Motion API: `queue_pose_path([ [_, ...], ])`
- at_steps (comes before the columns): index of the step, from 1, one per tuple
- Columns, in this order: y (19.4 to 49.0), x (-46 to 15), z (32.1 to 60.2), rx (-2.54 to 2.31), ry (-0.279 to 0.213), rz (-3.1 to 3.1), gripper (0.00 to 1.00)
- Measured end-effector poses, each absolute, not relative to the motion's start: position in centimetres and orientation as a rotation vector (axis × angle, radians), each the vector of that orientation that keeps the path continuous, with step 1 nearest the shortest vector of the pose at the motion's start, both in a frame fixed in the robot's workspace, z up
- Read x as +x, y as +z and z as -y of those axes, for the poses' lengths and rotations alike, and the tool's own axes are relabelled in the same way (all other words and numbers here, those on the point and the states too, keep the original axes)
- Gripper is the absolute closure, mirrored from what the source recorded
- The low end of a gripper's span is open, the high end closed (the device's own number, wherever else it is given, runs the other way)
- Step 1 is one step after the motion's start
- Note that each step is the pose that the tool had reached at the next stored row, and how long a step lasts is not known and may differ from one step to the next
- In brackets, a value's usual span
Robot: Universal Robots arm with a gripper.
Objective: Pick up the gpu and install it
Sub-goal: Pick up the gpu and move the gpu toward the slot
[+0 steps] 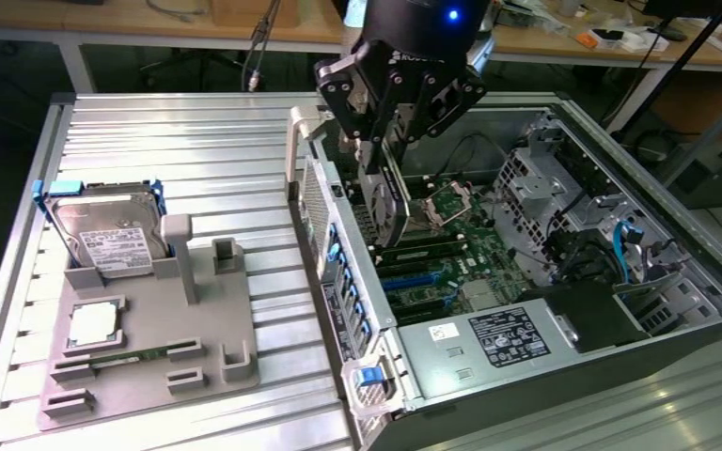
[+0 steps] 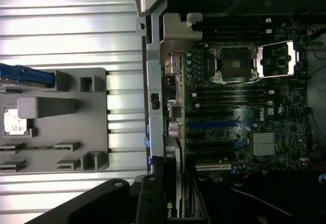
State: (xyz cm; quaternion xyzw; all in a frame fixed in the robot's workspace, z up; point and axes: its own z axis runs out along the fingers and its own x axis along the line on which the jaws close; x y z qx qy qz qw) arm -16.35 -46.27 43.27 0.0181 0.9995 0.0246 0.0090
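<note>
Nearest in the exterior view is a grey plastic fixture tray [image 1: 211, 310] on the ribbed silver metal table [image 1: 173, 141], at the exterior view's left. A slim green memory stick [image 1: 129, 357] stands on its long edge in the tray's near slots, with a square silver processor chip [image 1: 91, 324] just behind it. A silver boxy hard drive [image 1: 108, 235] in a blue-cornered frame stands tilted at the tray's far end. At the exterior view's right an open black computer case [image 1: 699, 329] lies on its side, with a silver-grey power supply with a white label [image 1: 506, 338] at its near end and the green motherboard [image 1: 474, 254] beyond. The black gripper [image 1: 380, 169] hangs over the motherboard, clamped on the gpu [image 1: 390, 211], a thin flat dark card with a long silver bracket. The card is held upright on edge inside the case, near the perforated rear wall and beside the empty processor socket [image 1: 447, 205]. Cannot tell whether its lower edge touches a slot. In the wrist view the card runs edge-on beside the black fingers [image 2: 153, 198]. Wooden workbenches [image 1: 148, 23] are farthest back.
</note>
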Motion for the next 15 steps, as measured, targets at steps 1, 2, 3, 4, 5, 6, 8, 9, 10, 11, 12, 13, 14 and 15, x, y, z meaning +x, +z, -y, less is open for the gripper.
queue_pose_path([
  [1,43.3,-16.2,46.3,0.057,0.077,-3.122,0.73],
  [2,43.3,-16.1,46.3,0.057,0.077,-3.122,0.73],
  [3,43.3,-16.0,46.3,0.057,0.077,-3.122,0.73],
  [4,43.3,-15.9,46.3,0.057,0.077,-3.122,0.73],
  [5,43.3,-15.8,46.3,0.057,0.077,-3.122,0.73],
  [6,43.3,-15.7,46.3,0.057,0.077,-3.122,0.73],
  [8,43.3,-15.4,46.3,0.057,0.077,-3.122,0.73],
  [9,43.3,-15.3,46.3,0.057,0.077,-3.122,0.73],
  [10,43.3,-15.2,46.3,0.057,0.077,-3.122,0.73],
  [11,43.3,-15.1,46.3,0.057,0.077,-3.122,0.73],
  [12,43.3,-15.0,46.3,0.057,0.077,-3.122,0.73],
  [13,43.3,-14.9,46.3,0.057,0.077,-3.122,0.73],
  [14,43.3,-14.8,46.3,0.057,0.077,-3.122,0.73],
  [15,43.3,-14.6,46.3,0.056,0.077,-3.122,0.73],
])
